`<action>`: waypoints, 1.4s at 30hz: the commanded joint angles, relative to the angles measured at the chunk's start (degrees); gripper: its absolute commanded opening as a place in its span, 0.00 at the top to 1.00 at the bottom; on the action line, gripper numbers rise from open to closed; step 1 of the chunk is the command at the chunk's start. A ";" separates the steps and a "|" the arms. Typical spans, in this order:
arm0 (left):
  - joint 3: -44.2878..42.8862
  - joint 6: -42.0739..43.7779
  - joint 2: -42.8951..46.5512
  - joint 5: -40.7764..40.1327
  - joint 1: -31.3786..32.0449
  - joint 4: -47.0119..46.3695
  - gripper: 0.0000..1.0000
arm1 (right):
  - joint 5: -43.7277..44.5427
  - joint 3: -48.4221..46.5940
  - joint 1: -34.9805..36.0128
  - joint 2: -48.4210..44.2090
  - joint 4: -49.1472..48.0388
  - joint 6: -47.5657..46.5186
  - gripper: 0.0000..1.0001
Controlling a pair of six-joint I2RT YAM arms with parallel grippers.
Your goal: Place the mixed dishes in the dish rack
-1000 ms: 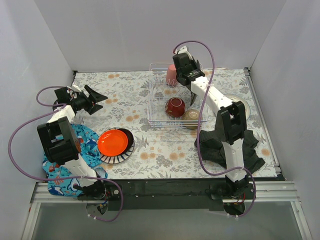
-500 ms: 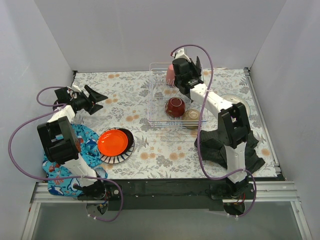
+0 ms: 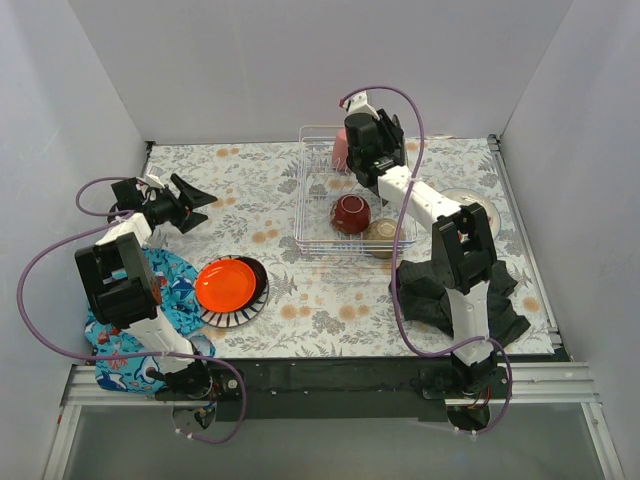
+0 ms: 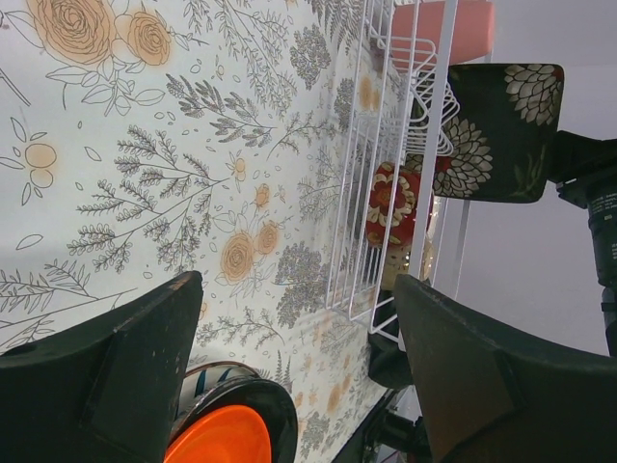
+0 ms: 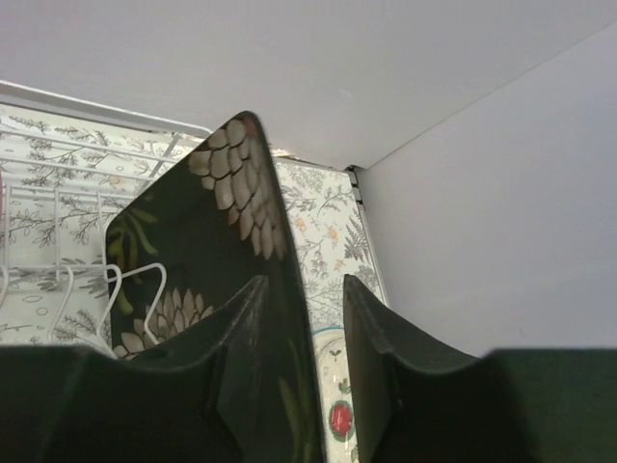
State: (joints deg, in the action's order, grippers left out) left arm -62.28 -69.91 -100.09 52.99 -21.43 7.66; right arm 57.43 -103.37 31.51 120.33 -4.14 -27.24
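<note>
While the right gripper (image 5: 303,283) is opening around one dark square plate with pale flower print (image 5: 207,251), upright on edge, that plate sits over the far right part of the white wire dish rack (image 3: 299,215). Cannot tell if it touches the wires.

The rack stands toward the bench's far edge, right of centre. It holds three items:
- one pink cup (image 3: 342,147), in its far left corner
- one red bowl (image 3: 350,213), mid rack
- one tan-bottomed bowl (image 3: 381,233), in its near right corner

The left gripper (image 4: 297,282) has its jaws spread wide and holds nothing. It sits low over the floral bench (image 3: 250,200) near the left edge.

Toward the near left corner is one stack of three: an orange round plate (image 3: 225,285) on a black plate (image 3: 258,275) on a white striped plate (image 3: 235,318). The stack partly rests on one blue patterned cloth (image 3: 170,280).

One white plate with red marks (image 5: 335,415) lies by the right edge, half hidden by the arm. One black cloth (image 3: 500,310) lies near the near right corner.
</note>
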 commanded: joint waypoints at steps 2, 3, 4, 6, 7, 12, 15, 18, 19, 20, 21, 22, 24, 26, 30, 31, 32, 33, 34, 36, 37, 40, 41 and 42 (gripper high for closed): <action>-0.38 0.74 0.43 0.80 -0.37 -0.37 0.20 | 0.85 -3.85 -0.31 -4.05 -2.10 2.81 0.51; -0.73 1.26 0.34 0.71 -0.28 -0.10 0.20 | -0.11 -4.20 -0.31 -4.40 -1.23 3.25 0.47; -1.00 3.09 0.34 0.54 -0.28 1.12 0.20 | -0.99 -4.81 -0.31 -4.67 1.30 4.73 0.45; -2.48 6.35 0.25 0.18 -0.37 3.31 0.19 | -5.10 -7.27 0.04 -5.98 5.61 7.02 0.33; -3.19 8.80 0.16 0.01 -0.54 6.46 0.19 | -7.74 -8.15 0.22 -6.51 8.07 9.73 0.27; -8.37 29.27 -0.89 -1.13 -1.07 20.35 0.21 | -32.59 -7.57 1.36 -12.74 26.63 16.78 0.02; -11.01 41.03 -0.72 -2.80 -0.98 30.55 0.24 | -42.18 -1.60 1.45 -17.93 28.83 18.01 0.02; -11.72 49.92 0.24 -5.43 -1.07 38.73 0.26 | -46.08 1.24 1.45 -21.63 28.84 18.37 0.02; -11.55 51.87 0.60 -5.62 -1.07 42.05 0.27 | -46.44 1.77 1.45 -22.15 28.67 18.37 0.02; -11.02 53.63 0.86 -5.88 -0.98 43.83 0.27 | -46.79 1.60 1.45 -22.59 28.75 18.02 0.02; -10.76 55.39 1.65 -6.40 -0.89 45.24 0.28 | -48.10 1.33 1.45 -22.69 28.75 17.15 0.02; -10.41 57.84 1.92 -8.32 -0.72 47.60 0.29 | -49.94 0.64 1.45 -22.60 29.62 15.66 0.02; -9.36 59.62 2.62 -10.53 -0.63 49.11 0.31 | -57.03 0.45 1.45 -22.69 30.42 12.84 0.02; -9.17 60.76 3.15 -12.56 -0.63 51.65 0.34 | -63.73 -0.33 1.28 -22.60 32.43 11.25 0.03; -7.34 61.20 4.64 -15.28 -0.37 53.25 0.38 | -75.86 2.73 0.84 -24.35 31.48 12.30 0.14; -7.07 61.56 4.91 -15.81 -0.19 53.42 0.40 | -76.32 3.43 0.40 -24.36 31.13 13.09 0.15; -6.54 62.52 5.17 -16.60 0.07 53.42 0.41 | -76.50 4.57 -0.91 -24.44 30.17 14.66 0.15; -6.10 62.96 5.26 -16.95 0.07 53.34 0.42 | -76.15 5.54 -1.27 -24.44 29.55 14.76 0.15; -5.23 63.31 5.26 -17.31 -0.01 53.51 0.44 | -75.54 6.33 -1.36 -24.53 29.11 14.42 0.15; -4.52 64.72 5.52 -17.14 0.07 53.86 0.48 | -74.92 6.95 -1.36 -24.53 29.01 13.36 0.15; -3.73 65.68 5.70 -16.78 0.16 54.21 0.49 | -74.75 6.96 -1.36 -24.53 28.93 13.36 0.15; -2.67 67.01 6.49 -17.92 1.56 53.25 0.53 | -72.55 5.91 -1.36 -23.48 30.33 14.67 0.16; -2.41 67.44 6.58 -18.01 2.09 53.07 0.56 | -71.76 5.47 -1.36 -22.87 30.86 15.20 0.16; -2.41 67.45 6.84 -18.36 2.88 52.81 0.63 | -70.54 5.38 -1.36 -22.86 31.12 15.73 0.16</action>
State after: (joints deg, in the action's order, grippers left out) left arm -65.49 -5.78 -97.25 35.92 -20.67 60.95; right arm -14.81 -95.92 30.00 97.86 27.22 -13.43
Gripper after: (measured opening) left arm 0.450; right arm 0.844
